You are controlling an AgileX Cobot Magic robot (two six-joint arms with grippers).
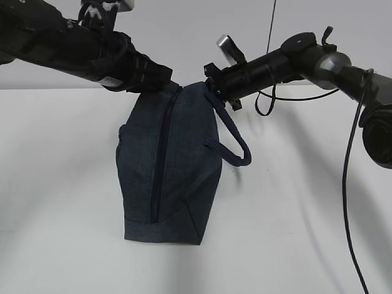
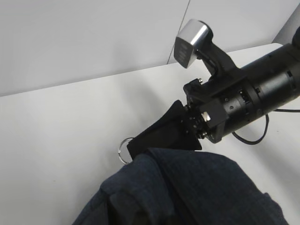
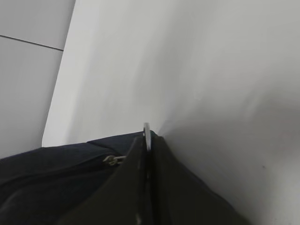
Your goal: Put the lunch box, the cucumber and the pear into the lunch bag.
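The lunch bag (image 1: pixel 168 165) is standing upright mid-tabletop (image 1: pixel 294 208), zipper (image 1: pixel 160 153) closed, contents hidden. The right tool (image 3: pixel 148 154) is pinching the silver ring pull (image 3: pixel 146 133) at its top; the left tool (image 1: pixel 160 78) is gripping the top left fabric.

Left arm: reaches in from the upper left, wrist angled down to the top left corner of the lunch bag (image 1: pixel 168 165).
Left gripper (image 1: pixel 164 78): closed on the bag's top fabric.
Right arm: comes from the upper right, forearm sloping down to the bag's top right.
Right gripper (image 2: pixel 140 143): fingers (image 3: pixel 161 187) pressed together, pinching the silver ring pull (image 2: pixel 123 149).
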